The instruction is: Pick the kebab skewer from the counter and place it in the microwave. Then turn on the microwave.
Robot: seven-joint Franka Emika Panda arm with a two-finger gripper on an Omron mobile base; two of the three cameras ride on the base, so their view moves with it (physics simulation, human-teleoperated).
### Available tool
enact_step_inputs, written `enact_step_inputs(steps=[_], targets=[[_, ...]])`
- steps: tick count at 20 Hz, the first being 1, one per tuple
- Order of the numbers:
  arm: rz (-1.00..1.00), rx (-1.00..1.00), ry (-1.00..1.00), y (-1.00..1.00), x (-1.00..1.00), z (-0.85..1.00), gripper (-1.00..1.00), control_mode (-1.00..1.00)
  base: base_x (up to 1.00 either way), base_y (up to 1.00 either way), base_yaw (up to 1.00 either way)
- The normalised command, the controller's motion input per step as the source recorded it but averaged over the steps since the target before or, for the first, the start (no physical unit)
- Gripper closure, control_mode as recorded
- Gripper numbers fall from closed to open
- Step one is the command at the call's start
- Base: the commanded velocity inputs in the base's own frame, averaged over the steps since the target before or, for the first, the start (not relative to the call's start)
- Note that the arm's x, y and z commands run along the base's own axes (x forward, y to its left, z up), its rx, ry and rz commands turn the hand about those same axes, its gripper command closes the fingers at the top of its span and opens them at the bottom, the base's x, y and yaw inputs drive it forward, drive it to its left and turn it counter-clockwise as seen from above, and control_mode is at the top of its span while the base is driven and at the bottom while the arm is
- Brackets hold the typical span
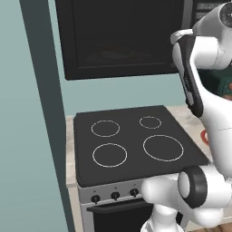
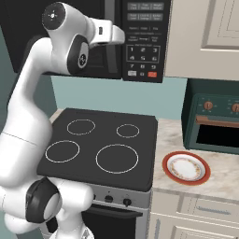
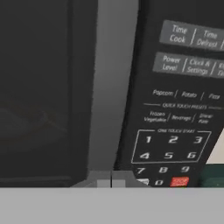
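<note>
The black microwave (image 2: 144, 37) hangs above the stove with its dark glass door (image 3: 39, 87) shut. My gripper (image 2: 122, 36) is raised close in front of the long vertical handle (image 3: 111, 87), just left of the grey keypad (image 3: 170, 148). Its fingertips are pressed together, so it is shut. The small red button (image 3: 179, 180) sits at the keypad's bottom right. The kebab skewer is hidden; only a faint pale shape shows behind the glass (image 1: 113, 54). The beige counter (image 2: 219, 177) lies to the right of the stove.
A black four-ring stovetop (image 2: 100, 144) lies below my arm. An empty white red-rimmed plate (image 2: 186, 168) rests on the counter in front of a dark green toaster oven (image 2: 214, 121). A cream upper cabinet (image 2: 205, 37) adjoins the microwave on its right.
</note>
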Motion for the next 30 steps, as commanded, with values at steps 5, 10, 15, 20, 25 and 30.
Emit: enact_step_inputs(steps=[5, 10, 15, 20, 25, 30], targets=[[-0.01, 0.32, 0.04, -0.14, -0.15, -0.02, 1.00, -1.00, 0.00, 0.00, 0.00], [-0.02, 0.30, 0.02, -0.14, -0.05, -0.20, 1.00, -1.00, 0.00, 0.00, 0.00], [-0.05, 0.28, 0.00, -0.14, 0.00, -0.30, 1.00, -1.00, 0.00, 0.00, 0.00], [-0.06, 0.26, -0.01, -0.13, -0.05, -0.30, 1.00, -1.00, 0.00, 0.00, 0.00], [-0.07, 0.23, 0.00, -0.11, -0.09, -0.18, 1.00, -1.00, 0.00, 0.00, 0.00], [-0.08, 0.22, 0.00, -0.13, -0.08, -0.09, 1.00, -1.00, 0.00, 0.00, 0.00]])
